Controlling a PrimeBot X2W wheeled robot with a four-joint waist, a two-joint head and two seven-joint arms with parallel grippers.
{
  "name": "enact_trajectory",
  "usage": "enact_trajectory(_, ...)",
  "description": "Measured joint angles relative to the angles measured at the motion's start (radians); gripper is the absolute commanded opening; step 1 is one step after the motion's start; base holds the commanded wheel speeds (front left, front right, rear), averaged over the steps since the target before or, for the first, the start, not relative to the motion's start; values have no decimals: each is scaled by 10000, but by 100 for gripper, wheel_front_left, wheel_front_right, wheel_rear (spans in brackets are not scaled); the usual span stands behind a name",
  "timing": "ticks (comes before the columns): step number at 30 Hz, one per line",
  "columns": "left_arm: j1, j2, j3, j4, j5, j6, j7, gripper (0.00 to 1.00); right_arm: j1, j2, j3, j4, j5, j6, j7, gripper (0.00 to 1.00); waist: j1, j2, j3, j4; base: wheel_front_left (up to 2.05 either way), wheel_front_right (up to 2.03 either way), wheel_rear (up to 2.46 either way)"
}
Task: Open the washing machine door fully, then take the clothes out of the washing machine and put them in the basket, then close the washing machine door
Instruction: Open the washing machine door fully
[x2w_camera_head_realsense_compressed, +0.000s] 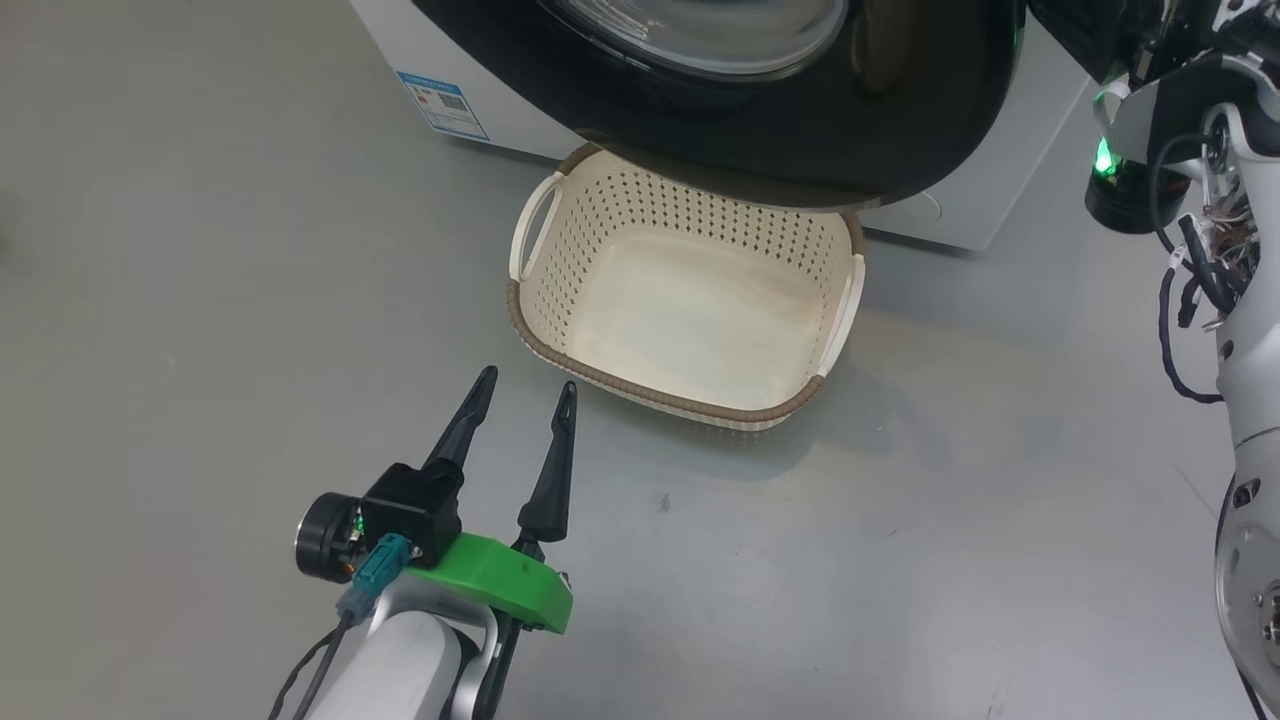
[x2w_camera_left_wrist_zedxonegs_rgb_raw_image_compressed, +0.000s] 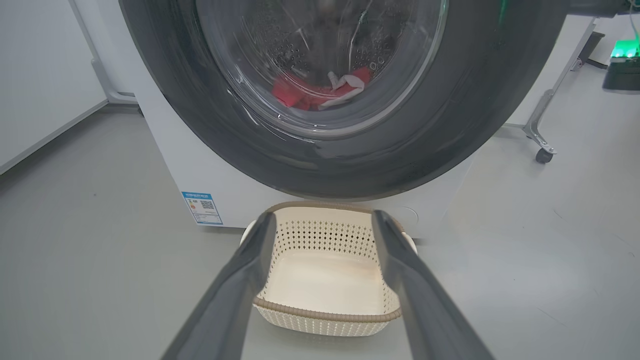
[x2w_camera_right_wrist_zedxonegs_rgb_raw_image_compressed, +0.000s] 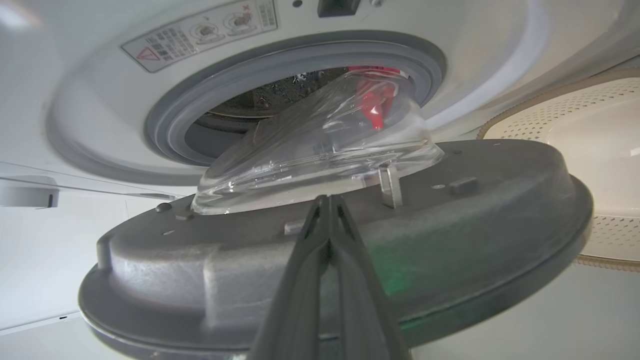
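The washing machine (x2w_camera_head_realsense_compressed: 400, 30) (x2w_camera_left_wrist_zedxonegs_rgb_raw_image_compressed: 170, 165) (x2w_camera_right_wrist_zedxonegs_rgb_raw_image_compressed: 100, 100) stands with its door (x2w_camera_head_realsense_compressed: 800, 140) (x2w_camera_left_wrist_zedxonegs_rgb_raw_image_compressed: 200, 125) (x2w_camera_right_wrist_zedxonegs_rgb_raw_image_compressed: 475, 225) swung partly open. My right gripper (x2w_camera_right_wrist_zedxonegs_rgb_raw_image_compressed: 327, 198) is shut, its tips against the door's inner face beside the glass bowl. The red and white clothes (x2w_camera_left_wrist_zedxonegs_rgb_raw_image_compressed: 305, 95) (x2w_camera_right_wrist_zedxonegs_rgb_raw_image_compressed: 372, 102) lie in the drum and are seen through the glass. The cream basket (x2w_camera_head_realsense_compressed: 660, 395) (x2w_camera_left_wrist_zedxonegs_rgb_raw_image_compressed: 325, 316) (x2w_camera_right_wrist_zedxonegs_rgb_raw_image_compressed: 560, 105) sits empty on the floor below the door. My left gripper (x2w_camera_head_realsense_compressed: 528, 380) (x2w_camera_left_wrist_zedxonegs_rgb_raw_image_compressed: 324, 216) hangs open just in front of the basket, holding nothing.
A blue sticker (x2w_camera_head_realsense_compressed: 445, 105) (x2w_camera_left_wrist_zedxonegs_rgb_raw_image_compressed: 202, 207) marks the washer's lower front. My right arm (x2w_camera_head_realsense_compressed: 1240, 300) rises along the right edge. A wheeled stand leg (x2w_camera_left_wrist_zedxonegs_rgb_raw_image_compressed: 542, 150) stands right of the washer. Grey floor spreads left and in front of the basket.
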Motion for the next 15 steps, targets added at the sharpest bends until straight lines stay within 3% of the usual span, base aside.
enact_trajectory(15, 198, 2, 84, 63, 92, 0, 0, 100, 585, 334, 368, 69, 21, 88, 506, 0, 0, 0, -437, -64, 0, 0, 0)
